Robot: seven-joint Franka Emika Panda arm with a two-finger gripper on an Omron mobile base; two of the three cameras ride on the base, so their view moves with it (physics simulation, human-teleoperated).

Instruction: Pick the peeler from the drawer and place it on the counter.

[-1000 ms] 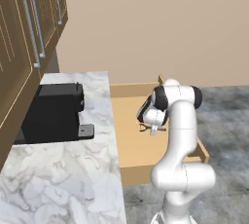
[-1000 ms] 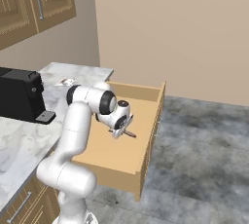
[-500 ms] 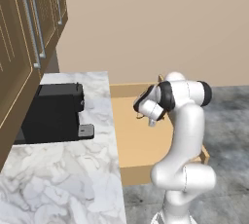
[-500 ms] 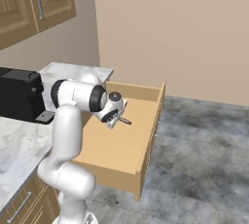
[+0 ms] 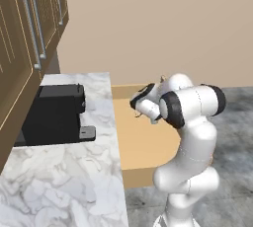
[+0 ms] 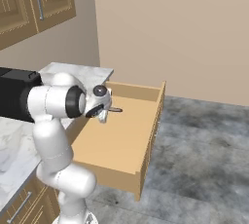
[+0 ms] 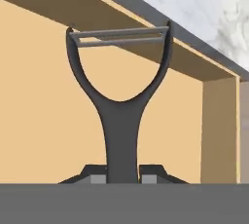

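Peeler lifted over the open drawer, pinched in the gripper.

Left base view: the coffee machine (image 5: 52, 115) is sitting on the counter (image 5: 74, 181) at 9 o'clock of the gripper (image 5: 138, 103), whose wrist is hiding the peeler.
Right base view: the peeler (image 6: 115, 110) is poking out above the drawer (image 6: 121, 135).
Hand view: fingers (image 7: 97, 175) are clamping the handle, forked head at 12 o'clock.

Base views flanking drawer (image 5: 143, 142)

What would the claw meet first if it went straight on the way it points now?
Probably the drawer floor. The claw, shut on the peeler, points there in the hand view; the peeler's head would touch first. Depth is unclear.
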